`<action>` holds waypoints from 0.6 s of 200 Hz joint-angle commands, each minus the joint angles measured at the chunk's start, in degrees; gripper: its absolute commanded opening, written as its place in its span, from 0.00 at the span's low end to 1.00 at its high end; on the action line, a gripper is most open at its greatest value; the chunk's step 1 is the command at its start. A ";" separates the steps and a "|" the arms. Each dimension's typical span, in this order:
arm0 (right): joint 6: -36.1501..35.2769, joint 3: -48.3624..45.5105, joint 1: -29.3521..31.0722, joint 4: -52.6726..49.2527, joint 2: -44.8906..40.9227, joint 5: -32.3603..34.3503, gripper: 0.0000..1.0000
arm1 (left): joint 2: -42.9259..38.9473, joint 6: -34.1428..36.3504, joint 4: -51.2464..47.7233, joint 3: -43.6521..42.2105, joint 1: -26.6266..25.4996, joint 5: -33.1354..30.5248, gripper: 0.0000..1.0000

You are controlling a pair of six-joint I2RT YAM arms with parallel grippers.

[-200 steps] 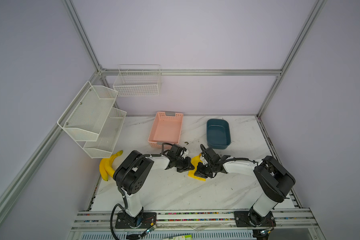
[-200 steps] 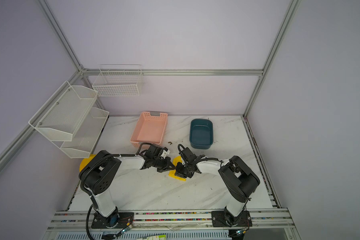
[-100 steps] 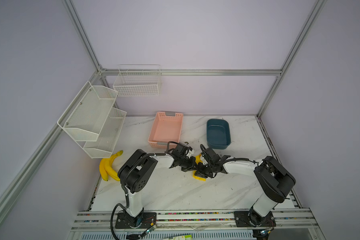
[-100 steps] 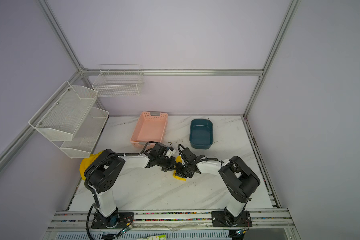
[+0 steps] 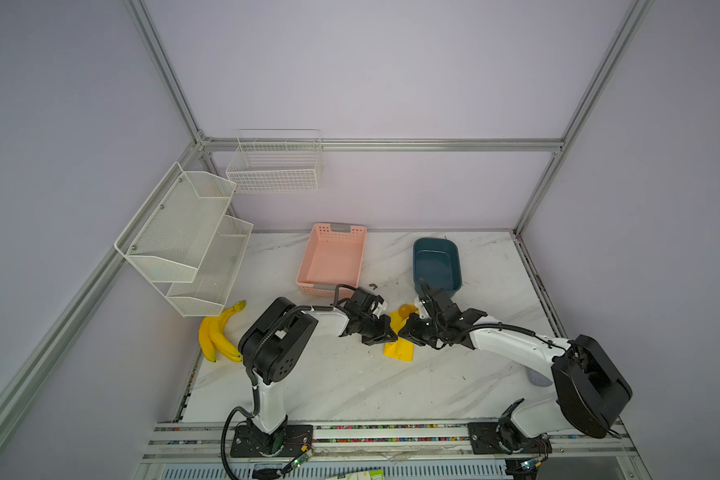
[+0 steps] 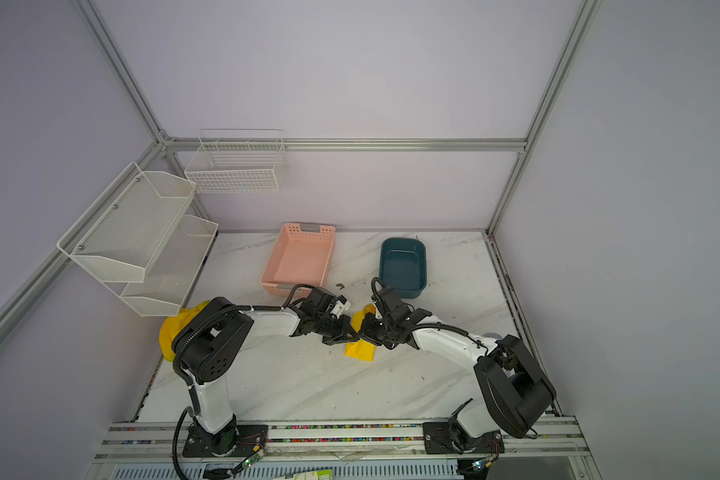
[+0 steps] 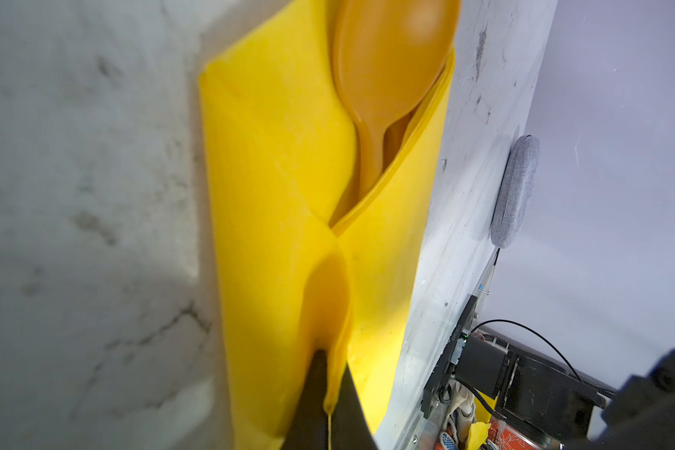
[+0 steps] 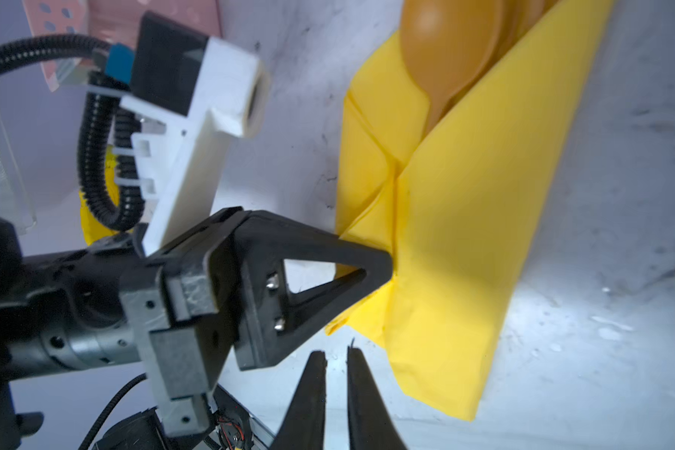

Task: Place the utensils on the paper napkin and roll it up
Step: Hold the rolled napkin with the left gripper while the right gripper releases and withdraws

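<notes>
The yellow paper napkin [image 5: 400, 352] [image 6: 360, 351] lies folded into a narrow wrap on the marble table between both arms. The orange spoon [image 7: 390, 58] [image 8: 445, 50] sticks out of its far end, its bowl also visible in both top views [image 5: 405, 309] [image 6: 368, 308]. Another orange handle shows beneath it; the other utensils are hidden in the fold. My left gripper [image 7: 330, 358] [image 5: 385, 332] is shut on a pinched edge of the napkin [image 7: 273, 195]. My right gripper [image 8: 336, 352] [image 5: 408, 330] hovers close beside the napkin [image 8: 464, 233], jaws a narrow slit apart with nothing between them.
A pink basket [image 5: 337, 227] and a dark blue tub [image 5: 435, 241] stand behind the arms. Bananas [image 5: 217, 332] lie at the left edge under white mesh shelves [image 5: 184, 232]. A grey pad [image 5: 537, 378] [image 7: 515, 191] lies at the right, by the right arm.
My left gripper has drawn the napkin's edge toward the right gripper, and the napkin now looks narrower. The right gripper has risen a little.
</notes>
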 commanded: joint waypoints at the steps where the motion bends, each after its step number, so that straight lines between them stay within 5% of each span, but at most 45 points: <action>1: 0.40 -2.11 -1.34 -2.53 -0.45 1.87 0.16 | -2.22 1.71 0.20 2.54 -0.18 0.44 0.02; 120: -2.85 -2.98 -2.09 -3.02 4.01 3.13 0.26 | -4.80 2.46 -2.15 7.20 -1.58 2.16 0.02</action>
